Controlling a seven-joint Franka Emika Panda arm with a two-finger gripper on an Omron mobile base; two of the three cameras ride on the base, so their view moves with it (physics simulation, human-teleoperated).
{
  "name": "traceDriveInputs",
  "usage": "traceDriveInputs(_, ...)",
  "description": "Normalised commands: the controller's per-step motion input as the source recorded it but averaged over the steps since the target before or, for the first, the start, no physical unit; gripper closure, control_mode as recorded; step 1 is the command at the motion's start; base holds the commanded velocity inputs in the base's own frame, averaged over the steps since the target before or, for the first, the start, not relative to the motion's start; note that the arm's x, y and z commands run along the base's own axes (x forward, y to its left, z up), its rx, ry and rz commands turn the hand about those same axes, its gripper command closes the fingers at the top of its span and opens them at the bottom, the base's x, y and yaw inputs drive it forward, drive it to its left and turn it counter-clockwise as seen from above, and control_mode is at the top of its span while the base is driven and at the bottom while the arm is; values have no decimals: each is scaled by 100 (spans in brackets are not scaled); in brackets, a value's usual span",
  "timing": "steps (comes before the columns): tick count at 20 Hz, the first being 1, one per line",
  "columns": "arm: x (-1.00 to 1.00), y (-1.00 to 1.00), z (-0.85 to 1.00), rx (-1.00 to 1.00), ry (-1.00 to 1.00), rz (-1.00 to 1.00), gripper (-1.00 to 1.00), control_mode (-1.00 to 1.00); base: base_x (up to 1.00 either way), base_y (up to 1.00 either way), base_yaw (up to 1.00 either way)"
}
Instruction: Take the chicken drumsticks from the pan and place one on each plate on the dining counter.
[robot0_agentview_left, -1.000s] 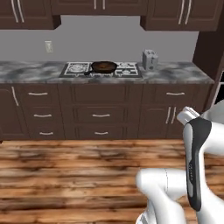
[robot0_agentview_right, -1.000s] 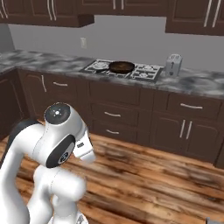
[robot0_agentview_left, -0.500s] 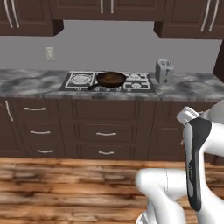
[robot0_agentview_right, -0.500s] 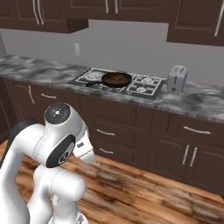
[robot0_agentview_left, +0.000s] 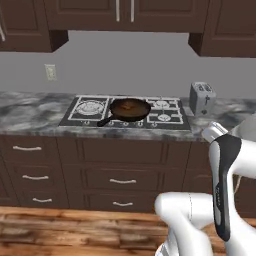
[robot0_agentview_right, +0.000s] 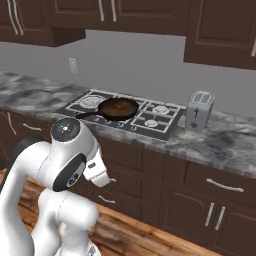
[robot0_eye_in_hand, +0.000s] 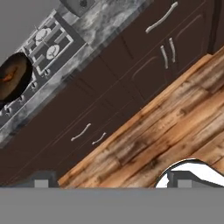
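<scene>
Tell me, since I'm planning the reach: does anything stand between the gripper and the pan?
Nothing visible does. The pan sits on the hob, open above and in front; the toaster stands off to its right. The open gripper hangs over the wood floor, short of the drawers.

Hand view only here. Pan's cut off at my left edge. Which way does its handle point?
Observer: The round dark cast-iron pan sits on the gas hob. Its short black handle points toward the counter's front edge, leftward in the left base view.
Operator: Grey thing clipped at my top edge?
Observer: A silver two-slot toaster, standing on the grey marbled counter to the hob's right, apart from it.
Operator: What's above the hob?
Observer: Dark brown wall cabinets hang over it.
</scene>
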Motion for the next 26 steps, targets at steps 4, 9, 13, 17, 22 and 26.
traceDriveInputs(4, 0, 0, 0, 0, 0, 0, -100, 100, 100, 15, 0)
traceDriveInputs(9, 0, 0, 0, 0, 0, 0, -100, 100, 94, 37, -1)
traceDriveInputs(13, 0, 0, 0, 0, 0, 0, -100, 100, 89, 44, -3)
traceDriveInputs(17, 0, 0, 0, 0, 0, 0, -100, 100, 85, 37, -4)
traceDriveInputs(22, 29, 7, -5, 0, 0, -2, -100, -100, 47, 18, -3)
traceDriveInputs(26, 88, 3, -13, -4, 12, 0, -100, -100, 0, 0, 0)
